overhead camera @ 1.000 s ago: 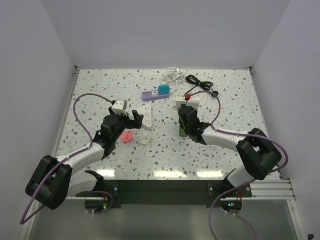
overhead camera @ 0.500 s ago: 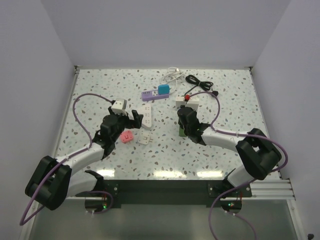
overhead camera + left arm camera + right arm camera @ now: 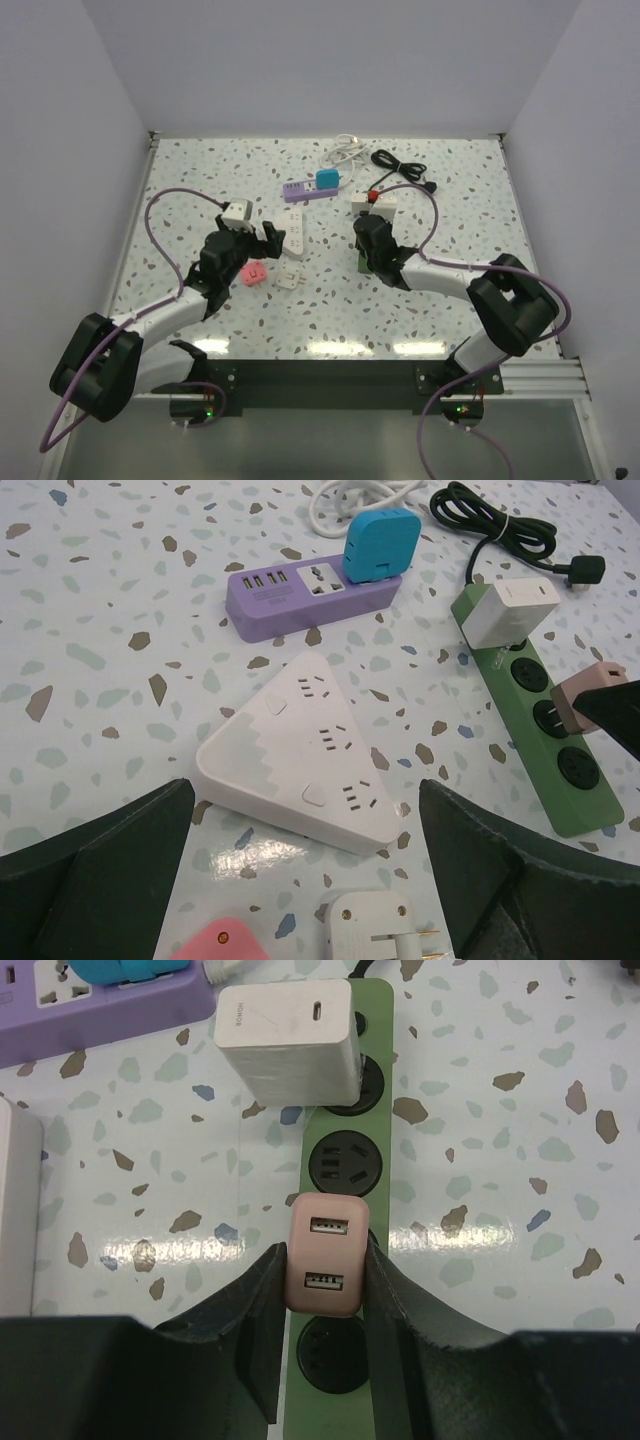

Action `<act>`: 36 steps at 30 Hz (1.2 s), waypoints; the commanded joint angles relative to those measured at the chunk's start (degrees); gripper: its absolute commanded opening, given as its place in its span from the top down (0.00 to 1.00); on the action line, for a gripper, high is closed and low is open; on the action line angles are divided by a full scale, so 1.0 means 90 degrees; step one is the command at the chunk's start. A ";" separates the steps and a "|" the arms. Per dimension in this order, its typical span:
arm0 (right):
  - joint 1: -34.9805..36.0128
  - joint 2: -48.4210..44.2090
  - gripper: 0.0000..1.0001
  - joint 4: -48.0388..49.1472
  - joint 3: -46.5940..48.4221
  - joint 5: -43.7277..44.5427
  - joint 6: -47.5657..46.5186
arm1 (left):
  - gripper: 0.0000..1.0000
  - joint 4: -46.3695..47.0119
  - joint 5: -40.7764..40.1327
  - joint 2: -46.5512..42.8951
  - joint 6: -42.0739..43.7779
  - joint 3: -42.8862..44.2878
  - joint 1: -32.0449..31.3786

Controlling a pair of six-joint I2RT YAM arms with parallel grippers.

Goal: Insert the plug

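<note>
The right pincer [image 3: 325, 1260] holds the pink plug [image 3: 326, 1228] over the green strip [image 3: 386, 1130]. Left of it, the left pincer [image 3: 305, 830] is wide.

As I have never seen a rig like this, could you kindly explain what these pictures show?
Two robot arms stand at the near edge of a speckled table. The wide picture looks down from above and behind them; the other two come from a camera on each wrist, so the dark shapes at the bottom are that arm's own fingers. On the table lie a green strip, a purple strip with a blue plug on it, a white strip, a loose white plug and cables. The right gripper pinches a pink charger over the green strip, beside a white charger seated there. The left gripper is open and empty, facing the white strip.
</note>
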 commanded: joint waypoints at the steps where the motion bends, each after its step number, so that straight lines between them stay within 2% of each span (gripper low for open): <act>1: 0.0018 0.0132 1.00 0.0346 -0.0032 0.0189 0.0102 | 0.00 0.0130 0.0020 -0.0116 0.0044 -0.0025 0.0069; 36: 0.0106 0.0386 1.00 -0.0102 -0.0432 0.0228 0.0053 | 0.00 0.0081 0.0138 -0.0204 0.0112 -0.0035 0.0099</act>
